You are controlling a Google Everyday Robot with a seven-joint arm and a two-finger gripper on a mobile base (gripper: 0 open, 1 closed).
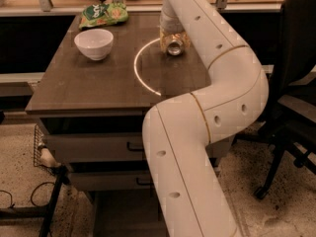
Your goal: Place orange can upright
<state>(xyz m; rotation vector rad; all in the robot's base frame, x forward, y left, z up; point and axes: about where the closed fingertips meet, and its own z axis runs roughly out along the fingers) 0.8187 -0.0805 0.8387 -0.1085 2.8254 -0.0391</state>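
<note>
The orange can (174, 47) lies on its side on the dark table (98, 83), right of the middle and toward the back, with one silver end facing the camera. My gripper (173, 37) reaches down from the white arm right at the can, over and around its upper part. Most of the can's orange body is hidden behind the gripper.
A white bowl (94, 43) stands at the back left of the table. A green snack bag (104, 14) lies behind it at the far edge. A bright ring of light (140, 73) marks the tabletop. A black office chair (291, 102) stands to the right. Drawers (98, 147) sit under the table.
</note>
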